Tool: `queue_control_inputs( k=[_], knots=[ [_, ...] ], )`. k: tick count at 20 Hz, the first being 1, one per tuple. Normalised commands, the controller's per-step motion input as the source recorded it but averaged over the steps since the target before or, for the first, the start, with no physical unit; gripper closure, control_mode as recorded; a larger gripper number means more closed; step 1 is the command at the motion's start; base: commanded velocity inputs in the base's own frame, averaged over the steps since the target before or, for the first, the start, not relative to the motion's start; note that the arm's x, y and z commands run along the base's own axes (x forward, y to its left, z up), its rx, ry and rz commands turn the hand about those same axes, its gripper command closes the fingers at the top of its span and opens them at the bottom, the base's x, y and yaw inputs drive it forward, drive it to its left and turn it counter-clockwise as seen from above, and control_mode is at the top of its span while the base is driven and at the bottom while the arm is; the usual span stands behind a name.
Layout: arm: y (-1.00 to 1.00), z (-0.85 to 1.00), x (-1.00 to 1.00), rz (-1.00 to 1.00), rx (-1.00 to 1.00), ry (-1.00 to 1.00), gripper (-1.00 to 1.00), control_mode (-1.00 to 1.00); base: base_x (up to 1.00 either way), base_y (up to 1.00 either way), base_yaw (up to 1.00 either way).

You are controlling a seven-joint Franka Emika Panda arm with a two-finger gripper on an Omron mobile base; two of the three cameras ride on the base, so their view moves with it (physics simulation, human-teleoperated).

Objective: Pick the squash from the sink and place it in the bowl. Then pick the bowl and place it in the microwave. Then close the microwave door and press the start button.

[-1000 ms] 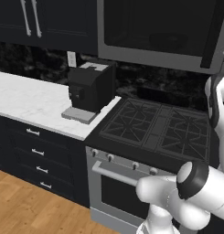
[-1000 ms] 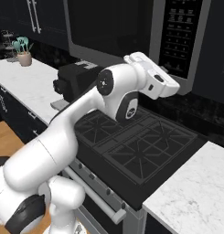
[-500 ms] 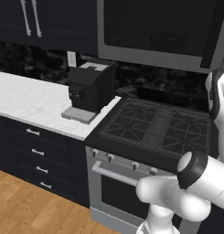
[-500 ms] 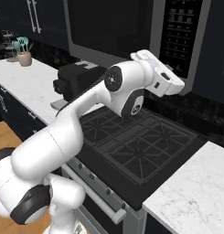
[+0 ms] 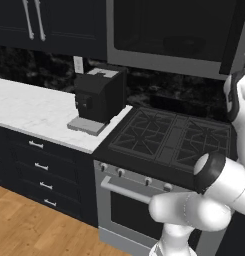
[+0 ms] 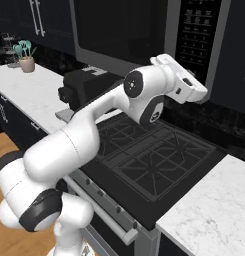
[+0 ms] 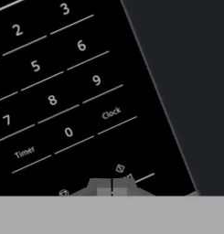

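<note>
The microwave [image 6: 144,35] hangs above the stove, and its microwave door [image 5: 174,30] stands closed, the dark window panel flush with the frame. To the right of the door runs the keypad [image 7: 54,87], a black panel with white digits and the labels "Clock" and "Timer"; in the hand view it appears rolled, digits slanting upward to the right. Below those labels lies a bottom row of small icons, partly hidden by my fingertips.

My pincer [image 7: 112,186] is fully closed with nothing held, both pads pressed together. The tips sit at the bottom row of the keypad, just under a small diamond-shaped icon; whether they touch the panel cannot be determined. In the right base view, my hand [image 6: 186,85] reaches up to the lower part of that control strip.

Below the microwave sits the black gas stove [image 5: 169,140] with its grates. To the stove's left, a black coffee machine [image 5: 99,97] stands on the white marble counter [image 5: 29,110]. Farther along that counter, a pot of utensils [image 6: 26,55] stands near the wall. A second stretch of marble counter lies to the right of the stove.
</note>
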Motion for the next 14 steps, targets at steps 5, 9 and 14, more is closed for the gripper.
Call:
queue_control_inputs(
  k=[5, 9, 14],
  knots=[
    [-0.37, 0.00, 0.32, 0.03, 0.04, 0.00, 1.00, -1.00, 0.00, 0.00, 0.00],
    [-0.46, -0.18, 0.68, 0.19, 0.09, 0.02, 1.00, -1.00, 0.00, 0.00, 0.00],
    [-0.17, -0.07, 0.17, 0.18, 0.07, 0.00, 1.00, -1.00, 0.00, 0.00, 0.00]
  ],
)
